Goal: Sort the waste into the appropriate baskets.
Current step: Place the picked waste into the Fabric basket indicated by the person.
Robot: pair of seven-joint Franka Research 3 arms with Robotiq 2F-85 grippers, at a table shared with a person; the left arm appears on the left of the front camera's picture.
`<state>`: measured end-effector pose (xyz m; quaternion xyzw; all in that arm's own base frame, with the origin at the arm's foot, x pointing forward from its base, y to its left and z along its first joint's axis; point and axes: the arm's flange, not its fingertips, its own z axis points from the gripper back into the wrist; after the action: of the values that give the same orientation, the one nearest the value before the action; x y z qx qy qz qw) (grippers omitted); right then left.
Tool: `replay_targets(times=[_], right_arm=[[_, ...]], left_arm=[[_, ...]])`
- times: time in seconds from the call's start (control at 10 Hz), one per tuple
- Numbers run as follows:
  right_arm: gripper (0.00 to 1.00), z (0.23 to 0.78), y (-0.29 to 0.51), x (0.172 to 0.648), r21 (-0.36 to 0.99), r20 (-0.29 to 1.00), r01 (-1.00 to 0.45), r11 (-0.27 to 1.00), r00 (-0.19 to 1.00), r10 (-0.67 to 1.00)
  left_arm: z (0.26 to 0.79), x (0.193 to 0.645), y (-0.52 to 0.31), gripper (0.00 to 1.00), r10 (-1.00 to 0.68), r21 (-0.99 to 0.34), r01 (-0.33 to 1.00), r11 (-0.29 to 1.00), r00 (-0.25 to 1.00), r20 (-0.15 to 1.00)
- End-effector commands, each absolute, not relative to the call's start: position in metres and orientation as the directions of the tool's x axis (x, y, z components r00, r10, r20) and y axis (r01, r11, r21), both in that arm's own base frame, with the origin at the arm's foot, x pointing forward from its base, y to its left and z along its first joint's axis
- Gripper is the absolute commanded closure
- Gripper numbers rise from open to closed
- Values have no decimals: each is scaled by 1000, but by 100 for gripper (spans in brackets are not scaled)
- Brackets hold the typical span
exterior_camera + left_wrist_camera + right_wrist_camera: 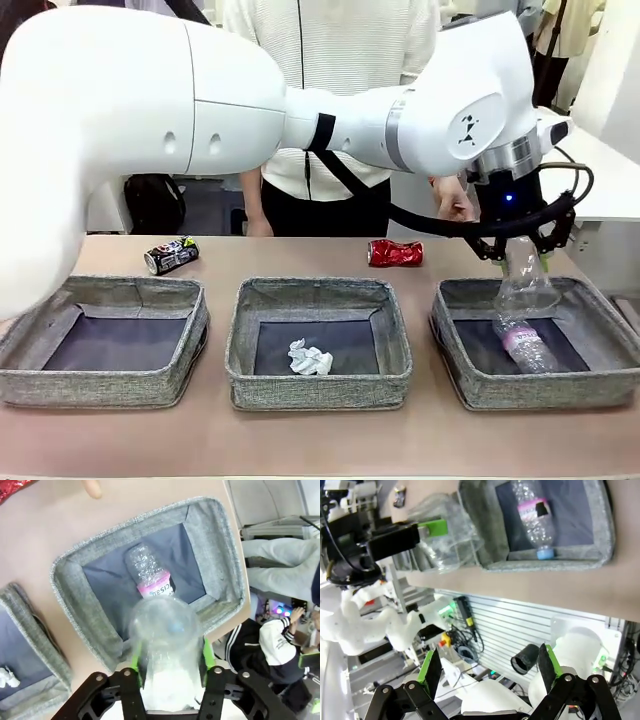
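Note:
My left gripper (525, 245) hangs over the right basket (460, 375), reached across from the left. A clear plastic cup (525, 282) sits between its green pads (135, 660), mouth away from the wrist, and the pads touch both its sides. Below it a clear pink-labelled bottle (525, 345) lies in the same basket (75, 595). A crumpled white paper wad (308, 358) rests in the middle basket (320, 390). The left basket (100, 385) holds nothing. A crushed red can (395, 253) and a dark printed can (171, 256) lie on the table behind the baskets. My right gripper (489, 660) is open and holds nothing.
A person stands at the far side, one hand (455, 205) near the table's back right, behind my left wrist. The big white left arm spans the upper front view. Bare tabletop lies in front of the baskets and between the two cans.

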<state>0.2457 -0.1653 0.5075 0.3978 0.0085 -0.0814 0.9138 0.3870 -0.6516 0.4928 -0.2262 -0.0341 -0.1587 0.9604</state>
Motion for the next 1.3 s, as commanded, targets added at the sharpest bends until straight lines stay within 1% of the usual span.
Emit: replay_targets(times=[0.0, 0.4, 0.5, 0.6, 0.7, 0.8, 0.9, 1.0, 1.1, 1.2], right_arm=[[0, 513, -163, 250, 730, -90, 175, 660, 983, -162], [0, 513, -163, 250, 730, -90, 175, 660, 983, -162], [0, 513, -163, 250, 730, -90, 175, 660, 983, -162], [0, 513, -163, 250, 730, -90, 175, 660, 983, -162], [0, 508, -165, 246, 725, -80, 155, 670, 987, -142], [0, 517, -153, 260, 697, -83, 348, 627, 907, -412], [0, 521, -134, 273, 675, -29, 310, 670, 918, -395], [0, 525, -113, 287, 694, 21, 186, 695, 960, -278], [0, 529, -95, 307, 728, 41, 135, 672, 970, -239], [0, 533, -73, 328, 760, 35, 120, 639, 974, -224]], left_arm=[[502, 393, -656, 0, -300, -430, 328, 841, 944, 133], [507, 394, -649, 0, -291, -440, 317, 840, 948, 127], [511, 394, -642, 0, -324, -428, 341, 837, 939, 115], [519, 392, -625, 0, -418, -442, 402, 802, 906, 65], [532, 390, -592, 0, -452, -405, 430, 807, 891, 46], [545, 388, -542, 0, -451, -382, 419, 824, 893, 7], [553, 385, -495, 0, -441, -413, 397, 820, 897, -14], [557, 385, -449, 0, -339, -396, 297, 869, 940, -38], [560, 383, -407, 0, -293, -452, 236, 860, 954, -59], [563, 385, -361, 0, -260, -533, 182, 827, 963, -75]])
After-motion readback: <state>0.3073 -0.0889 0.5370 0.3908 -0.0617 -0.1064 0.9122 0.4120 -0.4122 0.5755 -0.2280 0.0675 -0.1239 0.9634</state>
